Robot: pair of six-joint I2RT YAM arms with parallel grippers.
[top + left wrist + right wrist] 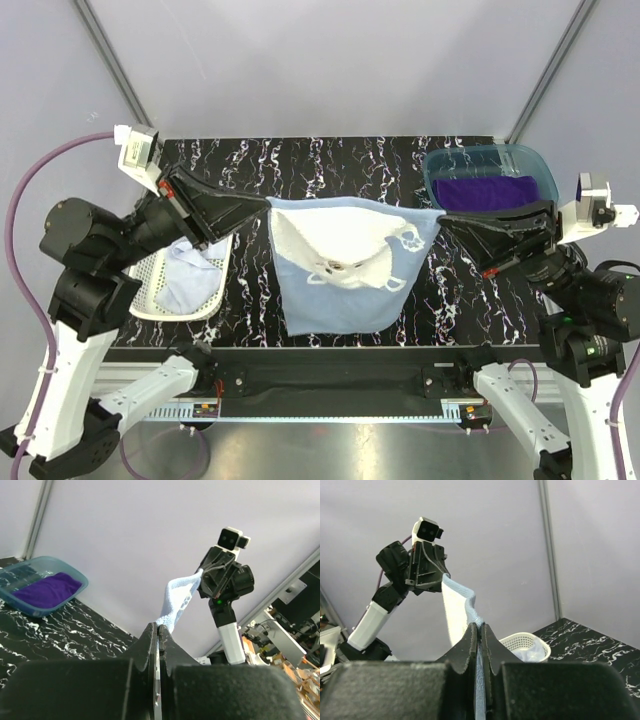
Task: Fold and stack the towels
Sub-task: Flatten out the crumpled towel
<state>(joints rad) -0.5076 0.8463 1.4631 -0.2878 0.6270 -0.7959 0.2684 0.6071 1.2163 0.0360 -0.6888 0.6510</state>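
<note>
The step in hand looks like the fold of the bear towel (340, 290). It hangs spread between the two arms over the middle of the counter (250, 160), its top edge pulled into a line from 9 to 3 o'clock. Its white bear pattern sags across its upper half. Whether its lower edge rests on the counter I cannot tell.

The left tool (266, 203) is clamped on the towel's corner at 10 o'clock. In the left wrist view its jaws are pressed together on a twisted strip of blue cloth (175, 597) that runs to the other arm. The right tool (444, 215) is clamped on the corner at 2 o'clock, and in the right wrist view the cloth (455, 605) rises from between jaws that are all but together.

The purple towel (485, 190) lies in the teal bin (480, 150) at 2 o'clock. The pale towel (190, 275) sits crumpled in the white basket (150, 275) at 9 o'clock, so it seems yet to be folded.

The next move likely calls for both arms to travel together and keep the top edge taut. They would lay that edge over the lower one with the corners level before either tool lets go.
</note>
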